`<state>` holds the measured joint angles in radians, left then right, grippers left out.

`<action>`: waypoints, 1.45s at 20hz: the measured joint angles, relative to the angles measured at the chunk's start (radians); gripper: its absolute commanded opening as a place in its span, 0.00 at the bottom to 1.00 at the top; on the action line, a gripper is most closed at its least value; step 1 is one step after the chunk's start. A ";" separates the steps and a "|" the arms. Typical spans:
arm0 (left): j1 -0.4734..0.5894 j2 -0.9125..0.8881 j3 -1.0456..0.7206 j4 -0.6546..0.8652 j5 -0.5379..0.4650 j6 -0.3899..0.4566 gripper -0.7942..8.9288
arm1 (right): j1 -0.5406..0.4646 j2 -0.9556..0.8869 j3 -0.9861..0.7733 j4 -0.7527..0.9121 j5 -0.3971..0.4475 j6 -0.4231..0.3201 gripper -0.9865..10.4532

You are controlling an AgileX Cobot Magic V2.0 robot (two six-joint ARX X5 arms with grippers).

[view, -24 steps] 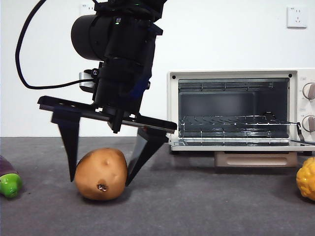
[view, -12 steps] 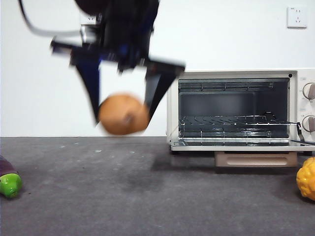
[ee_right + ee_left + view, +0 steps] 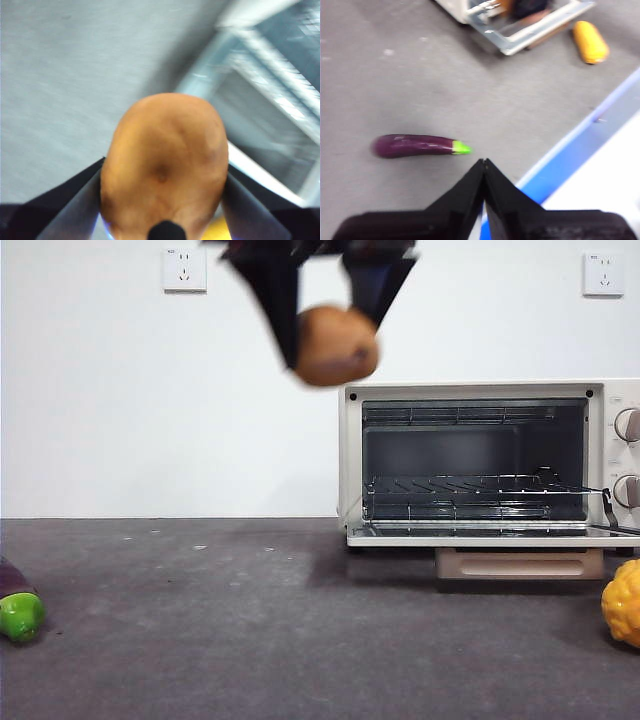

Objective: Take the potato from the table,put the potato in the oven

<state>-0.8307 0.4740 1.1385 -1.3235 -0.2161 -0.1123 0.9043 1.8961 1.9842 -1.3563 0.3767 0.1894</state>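
My right gripper (image 3: 335, 335) hangs high in the front view, at about twelve o'clock, its two dark jaws pinching the potato (image 3: 336, 345) from both sides. The potato is well clear of the table (image 3: 250, 630), up in the air and above the level of the oven's top edge, just off the oven's (image 3: 490, 465) upper near corner at about eleven o'clock from it. Through my right wrist camera the potato (image 3: 165, 165) fills the space between my jaws, with a small dark spot on its skin, and the right gripper (image 3: 164, 200) presses against its flanks; beyond it lie the grey table and the blurred metal frame of the open oven. The oven door is down, the wire rack (image 3: 470, 485) showing inside, two round knobs at its right side. My left gripper (image 3: 484, 167) waits over the table with its jaws pressed together, holding nothing, the eggplant (image 3: 420, 146) lying just beyond its tips. In the front view the eggplant's green end (image 3: 18, 615) sits at eight o'clock, and a bumpy yellow object (image 3: 623, 602) at four o'clock, near the oven's handle (image 3: 518, 565).
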 measured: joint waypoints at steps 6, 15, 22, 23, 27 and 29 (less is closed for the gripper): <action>0.000 0.001 0.000 0.000 -0.149 0.001 0.08 | -0.087 -0.415 -0.307 -0.001 0.048 0.009 0.14; 0.000 0.002 0.000 0.000 -0.151 0.003 0.08 | -0.215 -0.719 -0.689 0.367 0.150 0.046 0.14; 0.000 0.002 0.000 0.000 -0.151 0.003 0.08 | -0.301 -0.551 -0.809 0.709 0.101 0.031 0.14; 0.000 0.002 0.000 0.000 -0.151 0.003 0.08 | -0.308 -0.520 -0.809 0.756 0.101 0.031 0.14; 0.000 0.004 0.000 0.000 -0.151 0.003 0.08 | -0.331 -0.417 -0.809 0.883 0.101 0.031 0.14; 0.000 0.004 0.000 0.000 -0.151 0.003 0.08 | -0.345 -0.376 -0.810 0.923 0.101 0.030 0.14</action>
<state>-0.8307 0.4782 1.1385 -1.3239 -0.3676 -0.1089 0.5594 1.5204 1.1744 -0.4332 0.4778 0.2195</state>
